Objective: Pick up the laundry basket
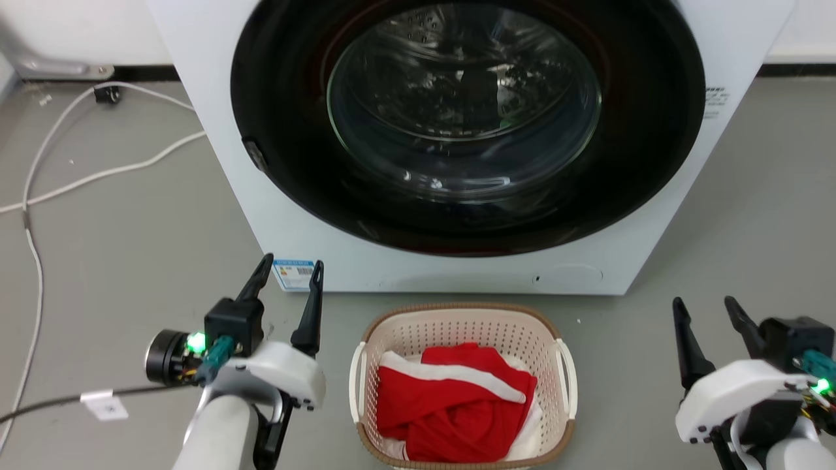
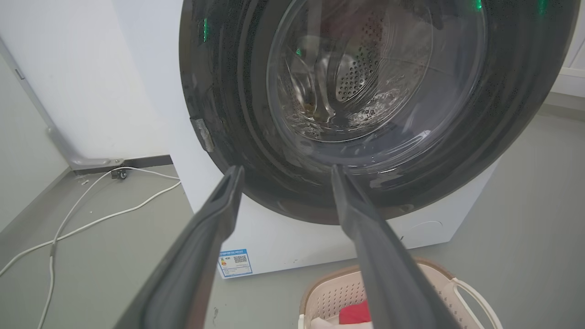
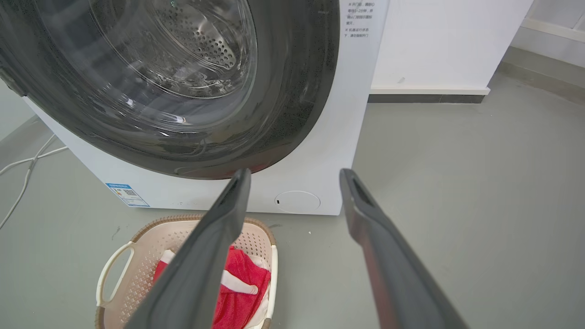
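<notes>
The laundry basket (image 1: 418,334) stands on the grey floor right in front of the washing machine; it is cream perforated plastic with a brown woven-look rim and white side handles. Red and white cloth (image 1: 454,398) lies inside it. My left gripper (image 1: 292,269) hovers open to the basket's left, well clear of the near handle (image 1: 356,382). My right gripper (image 1: 705,301) stands open far to the basket's right. The basket (image 2: 336,292) shows low in the left wrist view, and the basket (image 3: 151,242) shows lower left in the right wrist view. Both grippers hold nothing.
A white front-loading washing machine (image 1: 339,254) with a large dark round door (image 1: 467,124) rises just behind the basket. White cables (image 1: 78,179) trail over the floor at the left. A black cable with a tag (image 1: 104,405) lies near my left arm.
</notes>
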